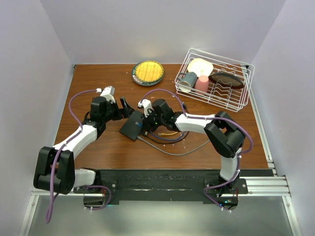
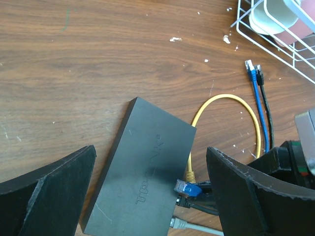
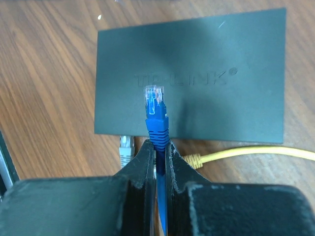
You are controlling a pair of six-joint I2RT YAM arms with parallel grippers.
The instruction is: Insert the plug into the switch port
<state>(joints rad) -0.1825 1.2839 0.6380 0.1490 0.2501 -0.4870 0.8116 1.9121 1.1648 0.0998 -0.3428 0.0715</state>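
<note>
Clamped between the 2 fingers of the right gripper (image 3: 158, 147): 1 blue plug (image 3: 155, 105), clear tip pointing away from the wrist, in front of the top face of 1 flat black switch (image 3: 197, 69). From the left wrist, just at 1 long edge of that switch; contact not clear. Port somewhere on that edge, hidden in all 3 views.

Along the same edge: 1 grey plug (image 3: 126, 147) left of the fingers, 1 yellow cable (image 3: 246, 153) right of them, 1 black plug (image 2: 186, 201) just under the blue one.

Left gripper (image 2: 151, 150) spread wide and holding nothing, its 2 fingers framing the switch in its own view.

Out on the wooden table (image 2: 74, 73) past the yellow loop: 2 loose cables side by side, 1 blue cable (image 2: 256, 98) and 1 black cable (image 2: 266, 113).

Farther back: 1 round plate (image 1: 147, 72) with a yellow centre, and 1 white wire rack (image 1: 243, 86) holding 2 cups, 1 grey cup (image 1: 187, 81) and 1 pink cup (image 1: 202, 84), plus 1 pale bowl (image 1: 200, 65) and 1 dark dish (image 1: 226, 79).
</note>
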